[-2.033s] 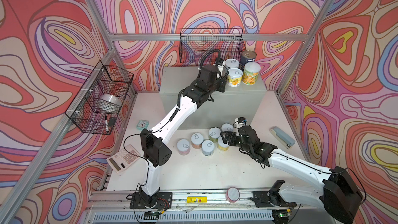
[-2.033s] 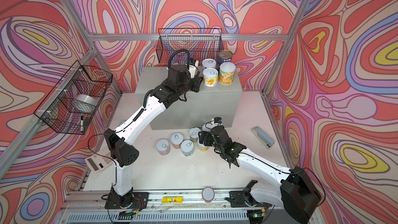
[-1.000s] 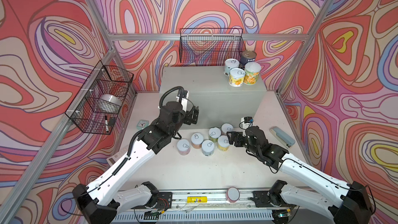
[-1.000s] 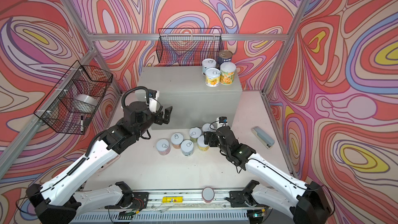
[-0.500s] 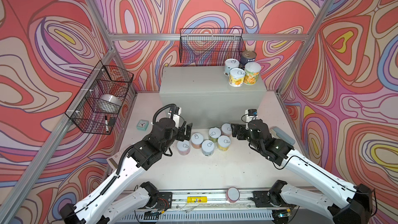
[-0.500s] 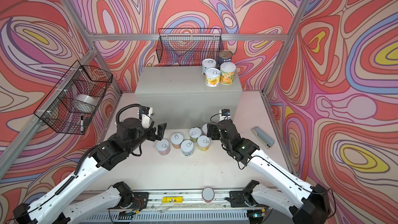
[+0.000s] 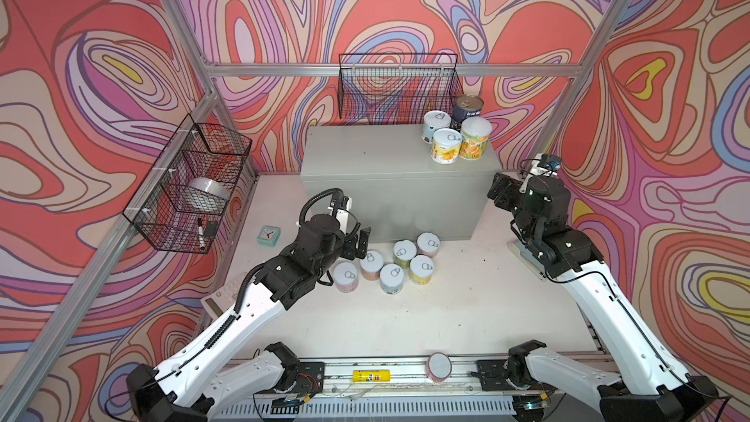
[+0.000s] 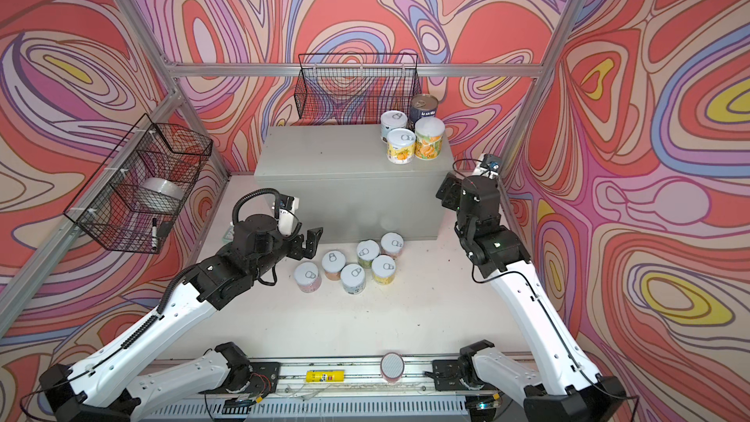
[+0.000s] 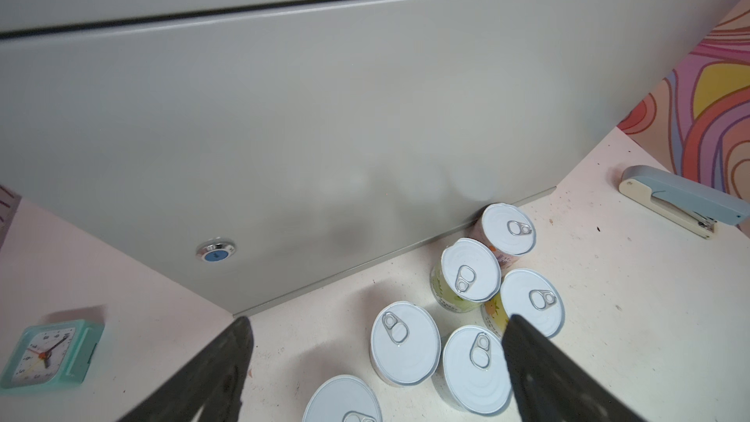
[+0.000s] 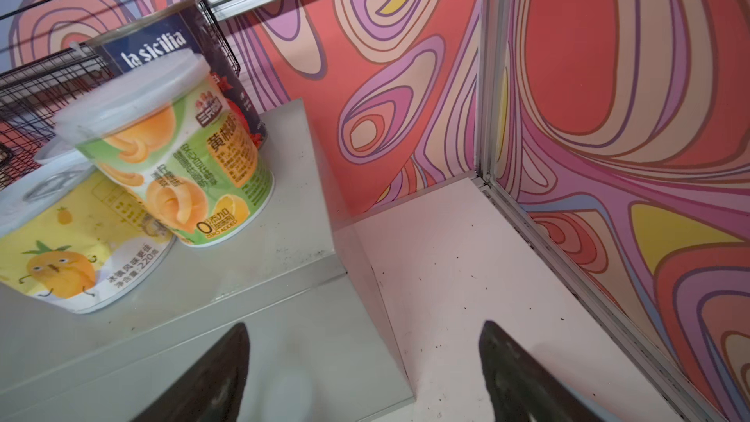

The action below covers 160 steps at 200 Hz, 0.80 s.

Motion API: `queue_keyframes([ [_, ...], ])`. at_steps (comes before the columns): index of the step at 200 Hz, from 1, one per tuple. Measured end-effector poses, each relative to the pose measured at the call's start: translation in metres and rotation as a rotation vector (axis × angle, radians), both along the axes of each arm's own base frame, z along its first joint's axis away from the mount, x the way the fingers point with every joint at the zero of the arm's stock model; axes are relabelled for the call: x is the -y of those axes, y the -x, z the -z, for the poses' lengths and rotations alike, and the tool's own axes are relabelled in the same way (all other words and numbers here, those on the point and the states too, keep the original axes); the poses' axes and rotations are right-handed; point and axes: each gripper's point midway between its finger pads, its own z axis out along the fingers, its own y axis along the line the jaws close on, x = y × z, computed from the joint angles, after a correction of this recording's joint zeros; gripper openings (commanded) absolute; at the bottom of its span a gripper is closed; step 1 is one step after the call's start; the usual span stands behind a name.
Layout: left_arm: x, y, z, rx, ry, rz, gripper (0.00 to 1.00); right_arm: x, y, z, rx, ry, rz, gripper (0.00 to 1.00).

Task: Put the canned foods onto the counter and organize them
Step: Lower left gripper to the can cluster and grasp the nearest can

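left fingers [image 9: 219, 367] came down from the counter [image 7: 365, 156] surface to the cans [image 7: 391, 274] before it, spread empty; right fingers [image 10: 211, 375] rose from the cans to beside the counter, spread empty too. cans seem stiff, slippery: hold the sides.

Ten cans [image 7: 421, 266] are counted — four on the grey bench [image 7: 365, 156], six down in front of it. Two wire baskets [image 7: 397, 87] are seen. One each is found of the rest — a clock [image 7: 268, 235], a stapler [image 9: 669, 196], a calculator [image 7: 214, 300], a yellow tube [image 7: 371, 376], a pink roll [image 7: 438, 366] and a marker [image 7: 200, 233].
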Motion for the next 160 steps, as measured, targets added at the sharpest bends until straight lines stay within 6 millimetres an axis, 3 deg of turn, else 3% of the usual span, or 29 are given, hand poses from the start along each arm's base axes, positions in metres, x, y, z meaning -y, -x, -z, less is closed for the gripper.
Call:
queue_keyframes([
  [23,0.009,-0.002,0.008,-0.024,0.004,0.031,0.96,-0.015,0.001,0.0,0.017,-0.014,-0.095,0.9],
  [47,0.008,0.002,0.027,-0.06,-0.006,0.017,0.97,-0.03,0.012,0.019,-0.008,-0.036,-0.192,0.92],
  [80,-0.009,0.032,0.073,-0.121,-0.038,-0.032,1.0,-0.043,0.03,0.047,-0.053,-0.078,-0.286,0.95],
  [120,-0.027,0.056,0.118,-0.174,-0.008,-0.097,1.0,-0.061,0.041,0.065,-0.087,-0.135,-0.387,0.95],
  [160,-0.036,0.072,0.161,-0.191,0.02,-0.109,1.0,-0.104,0.071,0.122,-0.211,-0.177,-0.518,0.95],
])
